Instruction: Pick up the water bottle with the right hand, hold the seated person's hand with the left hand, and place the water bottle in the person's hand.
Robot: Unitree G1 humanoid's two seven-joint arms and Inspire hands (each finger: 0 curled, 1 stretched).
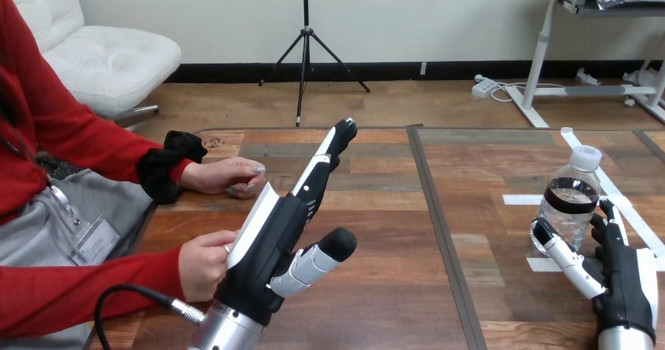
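The wooden table (376, 287) is wide. Above it the left hand (270, 240) is released, fingers straight, and the person's hand (202, 265) is just beside its back. The right hand (623, 275) is also released, with straight fingers on both sides of the water bottle (571, 197), which stands upright at the table's right.

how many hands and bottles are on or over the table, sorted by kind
robot hands: 2, left hand and right hand
person's hands: 2, far hand and near hand
water bottle: 1
total: 5
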